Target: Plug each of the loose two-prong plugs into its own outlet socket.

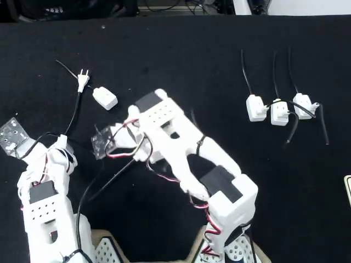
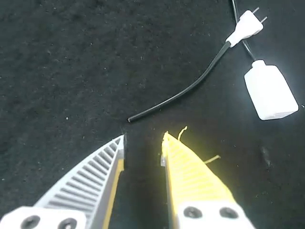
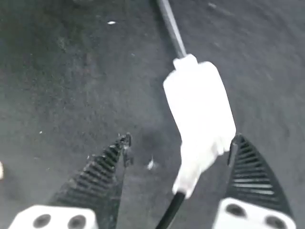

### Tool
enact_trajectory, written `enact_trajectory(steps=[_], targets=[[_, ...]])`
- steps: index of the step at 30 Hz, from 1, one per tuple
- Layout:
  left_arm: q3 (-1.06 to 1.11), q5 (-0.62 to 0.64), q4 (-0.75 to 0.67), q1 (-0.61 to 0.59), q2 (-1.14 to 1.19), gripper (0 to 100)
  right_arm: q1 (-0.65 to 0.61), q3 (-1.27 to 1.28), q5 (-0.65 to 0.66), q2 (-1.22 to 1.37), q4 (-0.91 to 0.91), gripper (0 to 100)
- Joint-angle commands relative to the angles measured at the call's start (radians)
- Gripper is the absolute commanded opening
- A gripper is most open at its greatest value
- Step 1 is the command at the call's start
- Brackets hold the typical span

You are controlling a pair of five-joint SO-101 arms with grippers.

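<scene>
A loose white two-prong plug (image 1: 83, 80) on a black cable lies at the back left, beside a free white socket block (image 1: 105, 98). Both lie ahead of my left gripper (image 2: 143, 140), plug (image 2: 248, 26) and socket (image 2: 270, 91); its fingers are slightly open with nothing between them. In the high view this gripper (image 1: 12, 137) is at the left edge. My right gripper (image 3: 180, 140) stands open over a white socket with a plug in it (image 3: 200, 109), which lies between the fingers near one fingertip (image 3: 236, 143). In the high view the right gripper (image 1: 101, 141) hides that piece.
Three white sockets (image 1: 279, 112) with plugs and black cables sit in a row at the right. A cut black cable end (image 2: 131, 119) lies just ahead of the left fingers. The table is covered in black cloth (image 1: 192, 60).
</scene>
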Motion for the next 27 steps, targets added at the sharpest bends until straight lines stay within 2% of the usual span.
enact_trajectory(steps=[1, 8, 10, 12, 15, 16, 21, 27], targets=[[-0.059, 0.015, -0.017, -0.004, -0.017, 13, -0.012, 0.070, 0.021, -0.008, -0.126, 30.7], [-0.059, 0.015, -0.017, -0.002, -0.017, 14, -0.011, 0.160, 0.018, -0.002, -0.293, 30.7], [-0.059, 0.015, -0.018, -0.002, -0.017, 14, -0.008, 0.165, -0.029, -0.002, -0.319, 28.9], [-0.059, 0.015, -0.018, -0.002, -0.017, 14, 0.006, 0.160, -0.103, -0.001, -0.358, 20.1], [-0.059, 0.015, -0.018, -0.002, -0.017, 14, 0.061, 0.154, -0.221, -0.013, -0.439, 0.2], [-0.059, 0.015, -0.018, -0.002, -0.017, 14, 0.086, 0.143, -0.264, -0.021, -0.440, 3.5], [-0.059, 0.015, -0.018, -0.002, -0.017, 14, 0.199, 0.048, -0.416, -0.110, -0.282, 0.9], [-0.059, 0.015, -0.018, -0.002, -0.017, 14, 0.468, -0.220, -0.717, -0.180, -0.038, 1.1]])
